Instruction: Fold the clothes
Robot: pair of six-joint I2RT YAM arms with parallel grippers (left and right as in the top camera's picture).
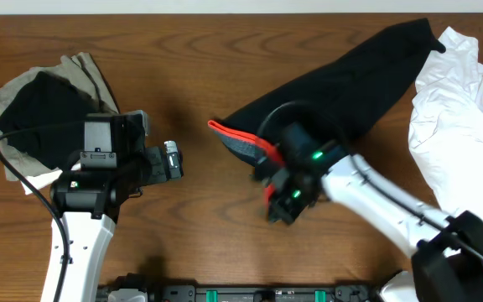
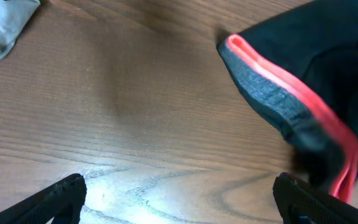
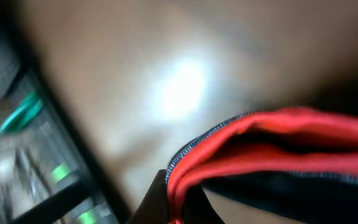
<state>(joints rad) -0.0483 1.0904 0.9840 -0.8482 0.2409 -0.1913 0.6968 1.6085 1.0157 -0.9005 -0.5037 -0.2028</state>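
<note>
A black garment (image 1: 350,84) with a red-trimmed grey waistband (image 1: 240,141) lies across the middle right of the table. My right gripper (image 1: 277,195) is shut on the red waistband edge (image 3: 241,149) and holds it just above the table. The waistband also shows in the left wrist view (image 2: 278,93). My left gripper (image 1: 173,159) is open and empty over bare wood, left of the garment; its fingers spread wide in the left wrist view (image 2: 179,199).
A folded stack of dark and olive clothes (image 1: 44,109) lies at the far left. A crumpled white garment (image 1: 459,109) lies at the right edge. The arm bases (image 1: 250,294) sit along the front edge.
</note>
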